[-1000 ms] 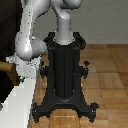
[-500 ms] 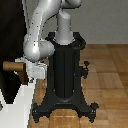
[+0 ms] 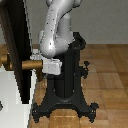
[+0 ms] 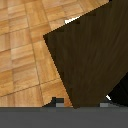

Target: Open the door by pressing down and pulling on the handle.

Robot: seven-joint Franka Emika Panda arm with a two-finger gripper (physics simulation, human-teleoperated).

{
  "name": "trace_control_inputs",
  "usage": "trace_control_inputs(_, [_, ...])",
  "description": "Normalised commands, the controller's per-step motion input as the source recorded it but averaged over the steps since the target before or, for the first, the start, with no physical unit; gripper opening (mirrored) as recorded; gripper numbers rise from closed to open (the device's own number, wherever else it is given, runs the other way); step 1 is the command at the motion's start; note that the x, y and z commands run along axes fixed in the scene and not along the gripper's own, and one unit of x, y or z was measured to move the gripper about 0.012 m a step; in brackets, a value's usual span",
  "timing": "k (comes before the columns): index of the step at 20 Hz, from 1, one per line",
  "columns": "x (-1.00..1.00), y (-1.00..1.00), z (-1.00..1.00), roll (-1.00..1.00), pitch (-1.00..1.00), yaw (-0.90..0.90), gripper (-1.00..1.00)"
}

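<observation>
The door (image 3: 15, 45) is a tall, very dark panel at the exterior view's left, swung out from its white frame (image 3: 9, 107). A short tan handle (image 3: 30, 64) sticks out of the door toward the arm. My gripper (image 3: 47, 66) is at the handle's free end, touching it or nearly so; the hand hides its fingers there. In the wrist view the handle, dark and close up, fills much of the picture. Two grey fingertips (image 4: 55, 102) peek up far apart, so the gripper (image 4: 81, 103) looks open. The handle is between the fingertips in that view.
The black robot pedestal (image 3: 65, 85) with its spread feet stands close beside the door's edge. A wooden parquet floor (image 3: 107, 65) lies all around. A second tan knob (image 3: 5, 62) shows on the door's other side.
The door has swung outward and its dark panel now shows. The handle and my gripper have moved toward the exterior view's right.
</observation>
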Motion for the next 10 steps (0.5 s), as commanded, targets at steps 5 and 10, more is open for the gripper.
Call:
trace_control_inputs(5, [0.00,0.60,0.00,0.00,0.00,0.00,-1.00])
trace_control_inputs(10, [0.00,0.00,0.00,0.00,0.00,0.00,-1.00])
